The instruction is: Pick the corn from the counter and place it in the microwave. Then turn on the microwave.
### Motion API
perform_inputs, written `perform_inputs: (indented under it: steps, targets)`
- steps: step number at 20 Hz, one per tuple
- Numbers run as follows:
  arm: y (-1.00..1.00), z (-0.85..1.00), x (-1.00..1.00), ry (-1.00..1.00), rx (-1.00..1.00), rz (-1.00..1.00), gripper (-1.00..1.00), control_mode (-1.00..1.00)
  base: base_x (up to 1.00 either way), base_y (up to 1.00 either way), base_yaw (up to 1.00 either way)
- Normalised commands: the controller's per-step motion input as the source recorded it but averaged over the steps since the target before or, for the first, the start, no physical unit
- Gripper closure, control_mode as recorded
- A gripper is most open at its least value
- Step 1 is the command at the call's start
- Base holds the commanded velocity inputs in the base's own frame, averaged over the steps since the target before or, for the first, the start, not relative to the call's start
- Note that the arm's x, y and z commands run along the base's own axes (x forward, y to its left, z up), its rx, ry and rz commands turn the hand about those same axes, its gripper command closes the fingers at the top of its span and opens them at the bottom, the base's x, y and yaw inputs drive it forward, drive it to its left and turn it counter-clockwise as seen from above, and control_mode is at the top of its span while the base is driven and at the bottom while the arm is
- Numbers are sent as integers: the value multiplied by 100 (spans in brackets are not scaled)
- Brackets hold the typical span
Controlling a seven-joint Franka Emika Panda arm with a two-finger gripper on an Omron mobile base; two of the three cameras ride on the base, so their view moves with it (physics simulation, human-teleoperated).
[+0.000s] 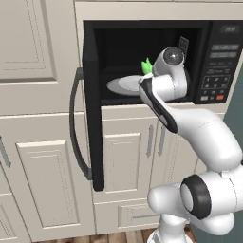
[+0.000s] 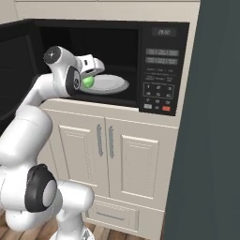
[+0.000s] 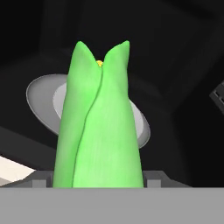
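Robot arm carrying corn point(image 3: 99, 127) into the open microwave point(image 1: 97, 42).
Gripper point(image 2: 89, 78) clamped on the corn above the plate's point(image 2: 115, 84) near edge; lowering and releasing likely comes next.

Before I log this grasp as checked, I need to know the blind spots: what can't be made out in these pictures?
- Hand fingertips: hand view, hidden behind the corn.
- Most of the corn: left base view, behind the wrist; just leaf tips show.
- Whether the corn touches the microwave plate: right base view, the hand covers that spot.
- Microwave keypad labels: both base views, too small to read.
- Door: right base view, cut off by the left edge.
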Motion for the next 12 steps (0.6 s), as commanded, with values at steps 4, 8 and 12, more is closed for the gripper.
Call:
perform_inputs:
  steps: [4, 8, 12]
  targets:
    - [2, -4, 14, 1, 0, 0, 100, -100, 0, 0, 0]
    - [3, -10, 14, 0, 0, 0, 100, -100, 0, 0, 0]
    - [0, -8, 11, 0, 0, 0, 100, -100, 0, 0, 0]
